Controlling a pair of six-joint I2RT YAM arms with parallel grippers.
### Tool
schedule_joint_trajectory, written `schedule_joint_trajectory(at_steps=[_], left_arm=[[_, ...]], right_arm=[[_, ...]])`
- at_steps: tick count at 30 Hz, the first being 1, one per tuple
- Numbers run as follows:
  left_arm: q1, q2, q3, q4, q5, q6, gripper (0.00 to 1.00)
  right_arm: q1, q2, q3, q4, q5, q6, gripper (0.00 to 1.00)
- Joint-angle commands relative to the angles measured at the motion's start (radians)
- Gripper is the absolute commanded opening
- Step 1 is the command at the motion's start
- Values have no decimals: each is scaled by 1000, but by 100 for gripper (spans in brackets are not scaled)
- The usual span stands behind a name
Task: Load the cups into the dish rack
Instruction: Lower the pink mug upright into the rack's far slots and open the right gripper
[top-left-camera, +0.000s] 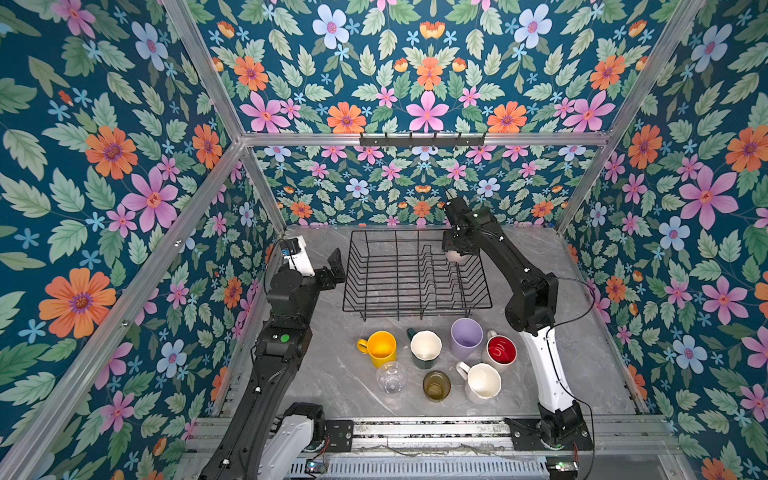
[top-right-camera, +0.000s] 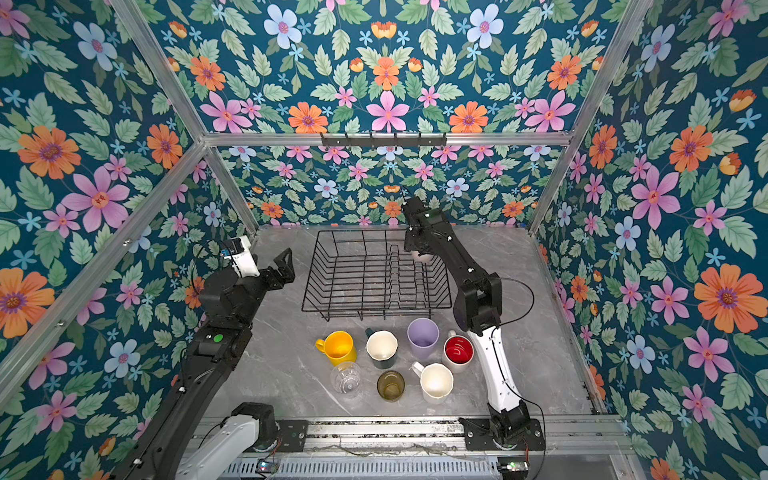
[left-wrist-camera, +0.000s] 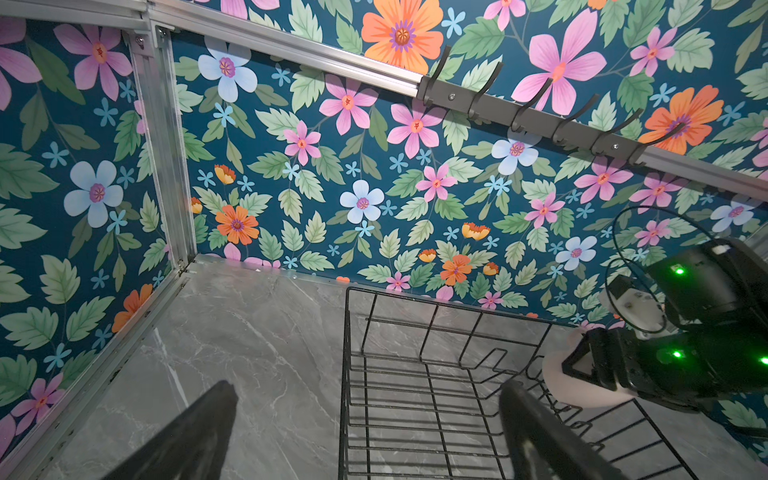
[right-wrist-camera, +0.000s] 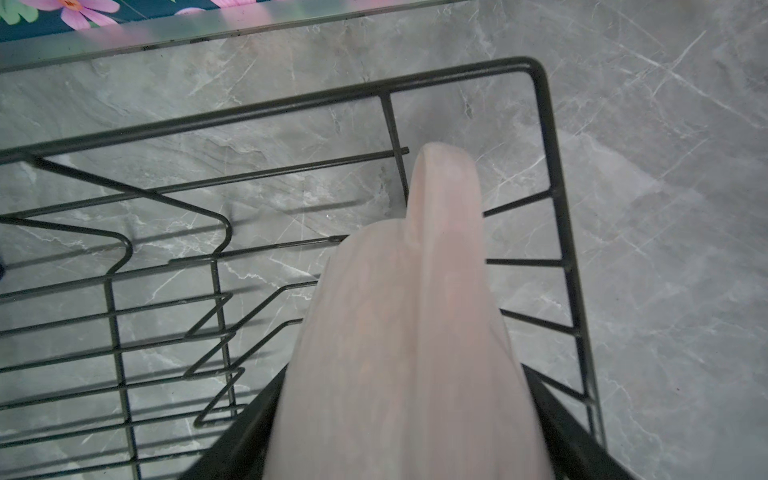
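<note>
The black wire dish rack (top-left-camera: 415, 309) (top-right-camera: 374, 309) stands at the back of the table with no cups resting in it. My right gripper (top-left-camera: 455, 251) (right-wrist-camera: 407, 415) is shut on the cream cup (top-left-camera: 456, 257) (right-wrist-camera: 407, 332) and holds it just above the rack's far right corner (right-wrist-camera: 544, 124). To the left of the rack my left gripper (top-left-camera: 332, 272) (left-wrist-camera: 365, 419) is open and holds nothing. In front of the rack stand the yellow mug (top-left-camera: 380, 348), dark green mug (top-left-camera: 424, 348), lilac tumbler (top-left-camera: 466, 337), red-lined mug (top-left-camera: 500, 351), white mug (top-left-camera: 482, 382), clear glass (top-left-camera: 390, 377) and olive glass (top-left-camera: 436, 385).
A hook rail (top-left-camera: 422, 139) hangs on the back wall above the rack. Flowered walls and aluminium posts (top-left-camera: 266, 195) close in the table on three sides. Both arm bases sit on the front rail (top-left-camera: 415, 432).
</note>
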Motion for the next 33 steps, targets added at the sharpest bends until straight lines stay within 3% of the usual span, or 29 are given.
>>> schedule_joint_trajectory(at_steps=[1,17,19,21,24,27,33], left_arm=[[0,0,3,14,6,6,100],[0,22,18,-4,9,10,100],[0,23,18,-4,9,9,100],[0,26,18,-6,9,11,100],[0,29,20,-6,7,11,99],[0,34,20,-6,7,10,100],[0,38,19,-8,-4,12,100]], right_arm=[[0,12,9,-1,-13,20,0],[-13,92,27,-2,-58,33,0],[-16,100,29,-5,-68,36,10],[-18,104,29,-7,-77,35,30],[-18,101,29,-7,-80,29,51],[-19,98,29,-8,-80,22,64],[-18,98,28,-13,-76,7,73]])
